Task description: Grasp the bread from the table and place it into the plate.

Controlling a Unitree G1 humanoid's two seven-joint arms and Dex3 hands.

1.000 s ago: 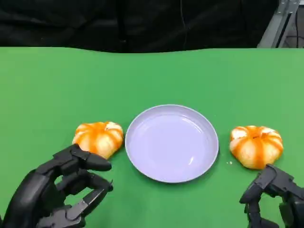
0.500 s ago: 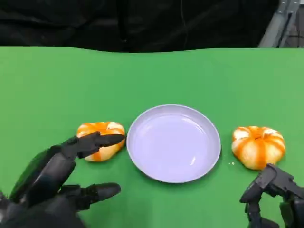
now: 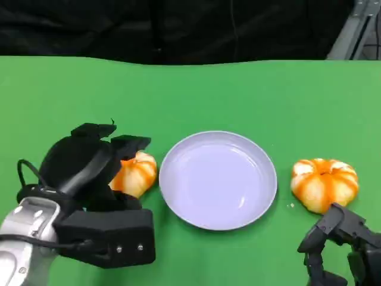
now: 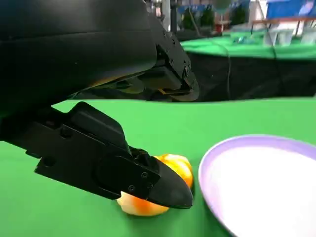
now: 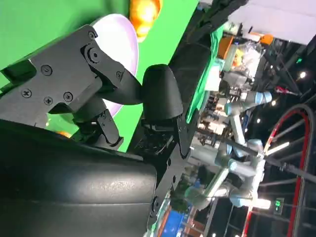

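Fingers of the left hand (image 3: 89,158) are spread open and pointed level by one bread (image 3: 136,174), with a thumb low beside it in the left wrist view. The bread is not squeezed yet; the hand is still moving into place by it, most likely so it can be picked up. That bread is sat on the green table (image 3: 190,95), just beside the left rim of the plate (image 3: 217,179), nearly touching it. Only a short lift and a small move sideways seem to be needed, and the plate rim has to be cleared on the way. Nothing is held in the plate, so plenty of room is left inside it.

The right hand (image 3: 339,247) is kept low at the near edge, fingers curled in on nothing. A second bread (image 3: 324,183) is lying just past it, a little apart from the right rim of the plate. Lots of bare green table is left behind the plate.
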